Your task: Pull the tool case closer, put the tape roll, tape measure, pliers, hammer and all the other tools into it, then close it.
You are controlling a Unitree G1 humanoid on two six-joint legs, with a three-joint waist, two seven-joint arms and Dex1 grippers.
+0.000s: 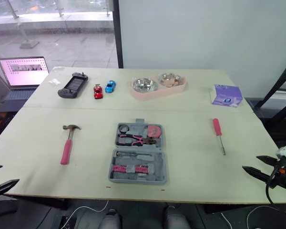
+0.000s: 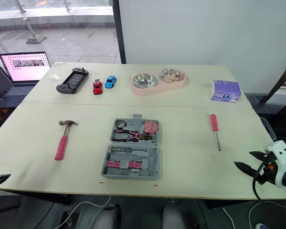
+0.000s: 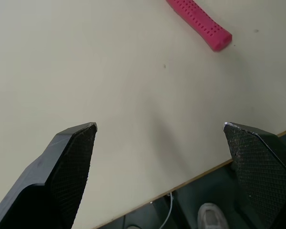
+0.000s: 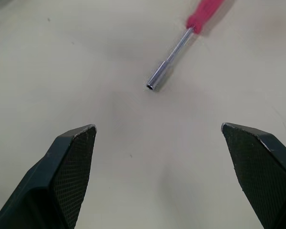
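Well, my left gripper (image 3: 159,126) hangs over the near left edge of the table (image 1: 190,171), its jaws spread wide with nothing between them; the pink end of the hammer (image 1: 67,145) lies just beyond its fingertips. My right gripper (image 4: 157,128) hovers at the near right edge, jaws equally wide and empty; the metal tip of the pink-handled driver (image 1: 219,136) points towards it, a little apart. The tool case (image 1: 158,168) lies open and flat at the middle of the table, near the front edge, with the hammer well to its left and the driver well to its right; neither touches it. Inside its far half sit a dark ring that looks like the tape roll (image 1: 119,128), the pliers (image 1: 136,139) and the pink tape measure (image 1: 155,130); the near half holds a row of pink bits. Along the far side stand a game controller (image 1: 72,86), two toy cars and a pink double bowl (image 1: 158,86).
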